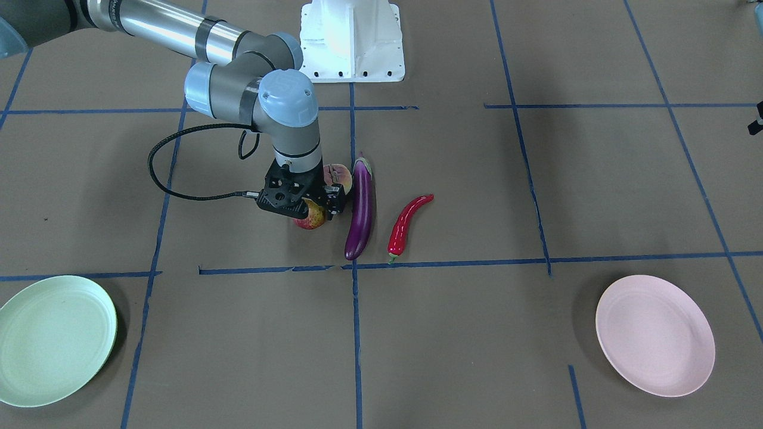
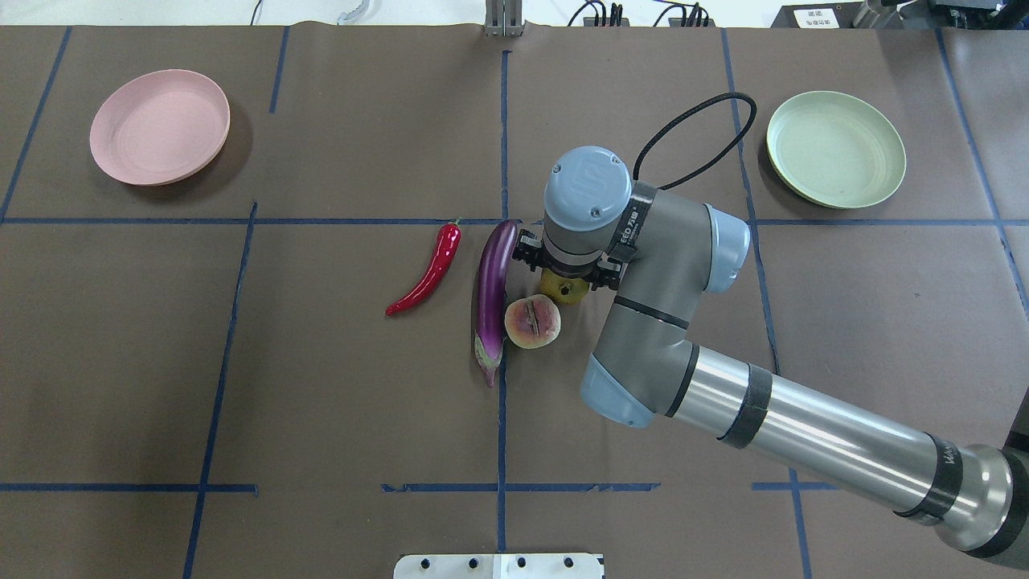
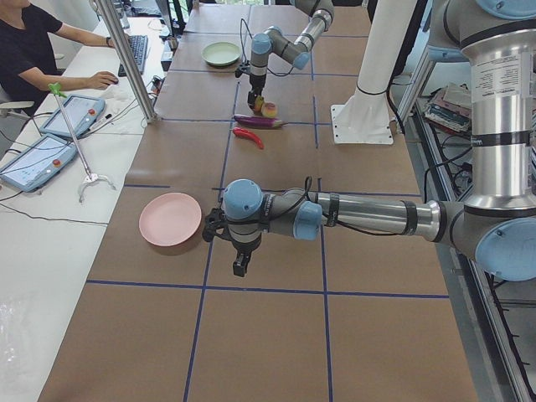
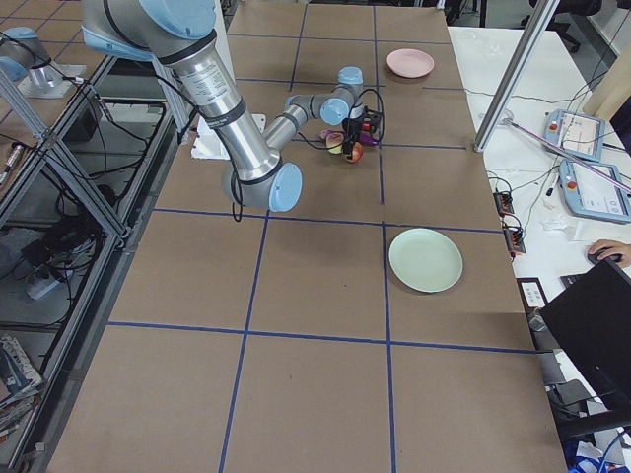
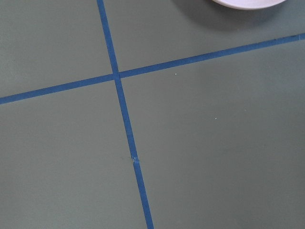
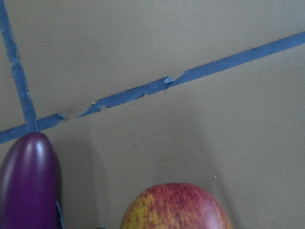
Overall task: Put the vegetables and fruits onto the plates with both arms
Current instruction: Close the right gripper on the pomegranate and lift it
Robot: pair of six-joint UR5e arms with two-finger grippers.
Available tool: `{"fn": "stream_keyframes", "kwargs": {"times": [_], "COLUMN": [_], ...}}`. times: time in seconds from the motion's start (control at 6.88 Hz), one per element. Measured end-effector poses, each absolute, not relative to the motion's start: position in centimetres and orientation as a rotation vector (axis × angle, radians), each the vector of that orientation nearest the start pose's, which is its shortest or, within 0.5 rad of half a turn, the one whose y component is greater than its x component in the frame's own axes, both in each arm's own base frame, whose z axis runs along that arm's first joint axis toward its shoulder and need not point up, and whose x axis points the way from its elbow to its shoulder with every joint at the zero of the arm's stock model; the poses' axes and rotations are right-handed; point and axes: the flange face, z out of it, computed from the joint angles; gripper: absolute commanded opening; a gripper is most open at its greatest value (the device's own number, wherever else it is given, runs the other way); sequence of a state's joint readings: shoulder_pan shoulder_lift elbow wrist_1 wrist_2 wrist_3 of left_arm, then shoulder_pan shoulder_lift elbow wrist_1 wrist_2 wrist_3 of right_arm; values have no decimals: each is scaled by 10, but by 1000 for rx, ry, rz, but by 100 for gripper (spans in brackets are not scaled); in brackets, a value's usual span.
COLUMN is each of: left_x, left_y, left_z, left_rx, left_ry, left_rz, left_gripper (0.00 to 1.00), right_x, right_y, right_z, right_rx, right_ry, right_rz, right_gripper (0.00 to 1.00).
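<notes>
My right gripper stands straight down over the red-yellow pomegranate, its jaws on either side of it; they do not clamp it yet. The pomegranate fills the bottom of the right wrist view. The pink-yellow peach lies just behind it, touching the purple eggplant. The red chili pepper lies apart beside the eggplant. The pale green plate and pale pink plate are bare. My left gripper hangs above the table near the pink plate; it is open.
Blue tape lines grid the brown table. The white base block stands at the robot's side. The right arm's black cable loops toward the green plate. An operator and tablets are at a side desk.
</notes>
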State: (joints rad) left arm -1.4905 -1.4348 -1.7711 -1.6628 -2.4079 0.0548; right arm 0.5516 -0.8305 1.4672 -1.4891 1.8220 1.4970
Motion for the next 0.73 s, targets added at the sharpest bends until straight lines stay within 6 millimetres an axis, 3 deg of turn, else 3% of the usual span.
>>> {"fn": "stream_keyframes", "kwargs": {"times": [0.15, 0.44, 0.73], "left_x": [-23, -14, 32], "left_y": [-447, -452, -468], "left_z": [608, 599, 554], "left_rx": [137, 139, 125], "left_ry": [839, 842, 862], "left_rz": [194, 198, 191], "left_gripper": [100, 100, 100], "right_x": [-576, -567, -522], "right_y": [-481, -487, -516], "right_z": [250, 243, 232], "right_rx": [-9, -5, -14], "right_ry": [-757, -774, -820], "right_rz": [367, 374, 401], "right_gripper": [3, 3, 3]}}
